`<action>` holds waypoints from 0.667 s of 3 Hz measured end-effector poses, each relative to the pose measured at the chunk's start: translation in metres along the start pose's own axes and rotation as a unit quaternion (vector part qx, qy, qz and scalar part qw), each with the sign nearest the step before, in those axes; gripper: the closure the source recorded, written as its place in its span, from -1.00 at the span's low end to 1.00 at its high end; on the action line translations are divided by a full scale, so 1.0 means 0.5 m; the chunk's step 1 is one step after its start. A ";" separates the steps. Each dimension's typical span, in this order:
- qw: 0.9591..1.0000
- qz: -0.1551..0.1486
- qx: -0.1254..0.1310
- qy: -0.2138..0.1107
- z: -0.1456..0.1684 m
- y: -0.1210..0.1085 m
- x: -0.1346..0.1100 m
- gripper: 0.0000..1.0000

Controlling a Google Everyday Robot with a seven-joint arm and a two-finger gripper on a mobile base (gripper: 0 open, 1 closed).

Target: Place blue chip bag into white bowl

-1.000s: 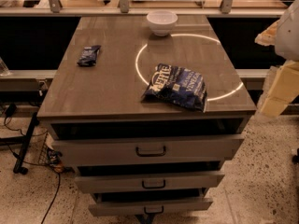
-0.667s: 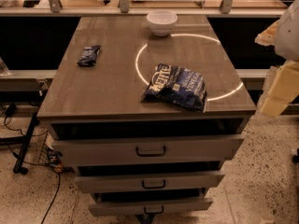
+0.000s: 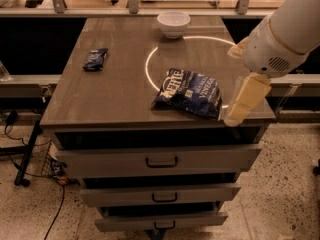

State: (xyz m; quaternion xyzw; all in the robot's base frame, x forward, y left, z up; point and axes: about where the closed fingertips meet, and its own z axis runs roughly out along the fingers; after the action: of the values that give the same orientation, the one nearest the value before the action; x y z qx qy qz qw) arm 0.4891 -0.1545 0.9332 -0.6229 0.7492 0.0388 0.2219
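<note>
Hanging at the right of the frame, the tool point(image 3: 245, 100) is a pale cream piece below the bulky white arm point(image 3: 285, 34). It slants down across the right front corner of the bench point(image 3: 115, 94). Whether it is spread or pressed together cannot be told from this view. It holds nothing and sits just right of the blue chip bag point(image 3: 190, 92) without touching it.

A small dark blue packet point(image 3: 95, 59) lies alone at the left of the bench top, well apart from the other things. A thin ring of light point(image 3: 150, 66) is drawn on the top right of centre. Between the bag and the white bowl point(image 3: 173, 23) there is only bare bench inside this ring.

The bench top is grey-brown and wood-grained, and below it three drawers point(image 3: 161, 160) with dark handles stand pulled out in steps. The floor point(image 3: 280, 204) is pale and speckled. Dark cables point(image 3: 30, 149) trail at the lower left, and a rail point(image 3: 150, 11) with uprights runs along the top edge behind the bench.

The bag lies flat near the front right of the bench, across the lower arc of the ring. It is crinkled navy, with white "Kettle" lettering towards its left end and a pale label. The bowl stands upright at the far edge of the bench, top centre of the frame. It is plain, glossy and empty.
</note>
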 end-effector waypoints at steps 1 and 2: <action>0.999 -0.009 0.014 -0.042 0.084 -0.047 -0.037 -1.00; 0.998 0.003 0.027 -0.061 0.141 -0.090 -0.039 -1.00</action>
State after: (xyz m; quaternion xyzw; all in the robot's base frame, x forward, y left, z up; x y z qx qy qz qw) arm 0.5544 -0.1229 0.8872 -0.6110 0.7369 0.0574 0.2836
